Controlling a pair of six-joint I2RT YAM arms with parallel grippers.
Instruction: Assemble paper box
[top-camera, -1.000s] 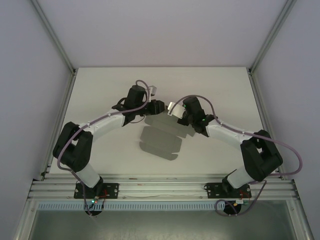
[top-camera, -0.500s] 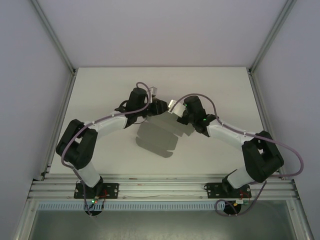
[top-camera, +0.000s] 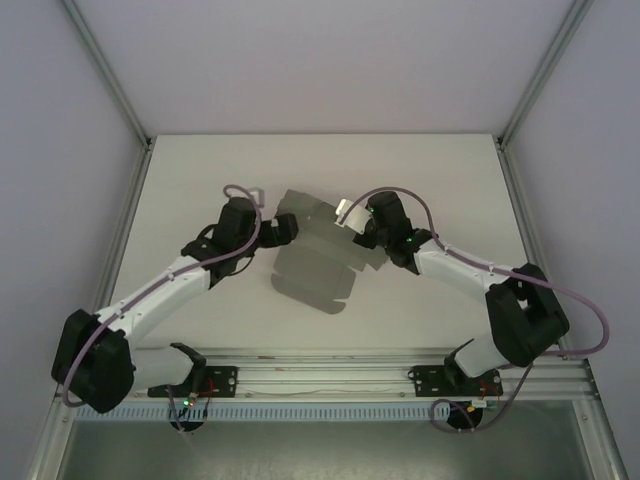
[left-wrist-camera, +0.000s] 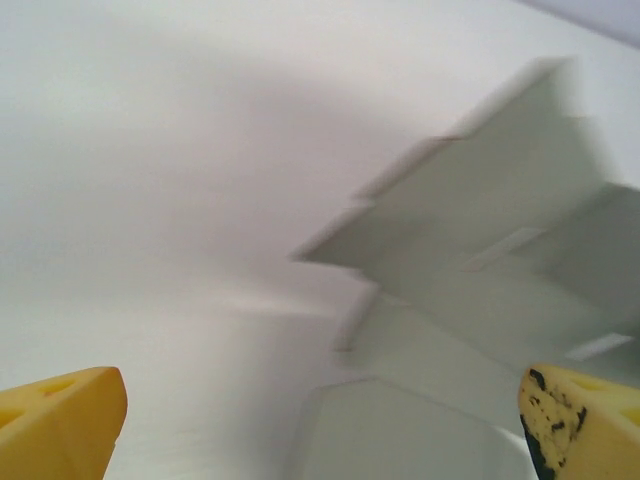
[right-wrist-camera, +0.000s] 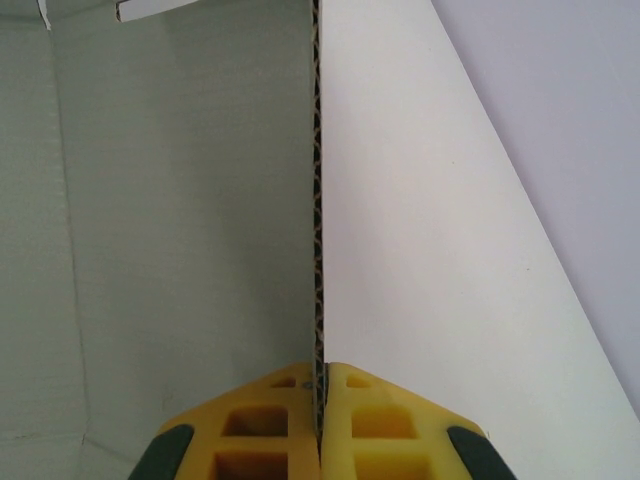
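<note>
The paper box (top-camera: 312, 258) is a flat grey die-cut cardboard sheet with flaps, held tilted above the middle of the table. My right gripper (top-camera: 352, 222) is shut on its right edge; in the right wrist view the yellow fingers (right-wrist-camera: 390, 420) pinch the corrugated edge of the paper box (right-wrist-camera: 180, 220). My left gripper (top-camera: 284, 228) stands at the sheet's upper left edge, open. In the left wrist view its yellow fingertips (left-wrist-camera: 60, 410) sit far apart, with the blurred paper box (left-wrist-camera: 480, 260) ahead and nothing between them.
The white table (top-camera: 200, 180) is bounded by metal frame posts (top-camera: 105, 80) at the back corners and an aluminium rail (top-camera: 320, 375) at the near edge, where both arm bases are bolted.
My left arm has swung left and back from the sheet and its gripper has let go. The upper part of the sheet now shows, unfolded toward the back. The right gripper has kept its hold.
</note>
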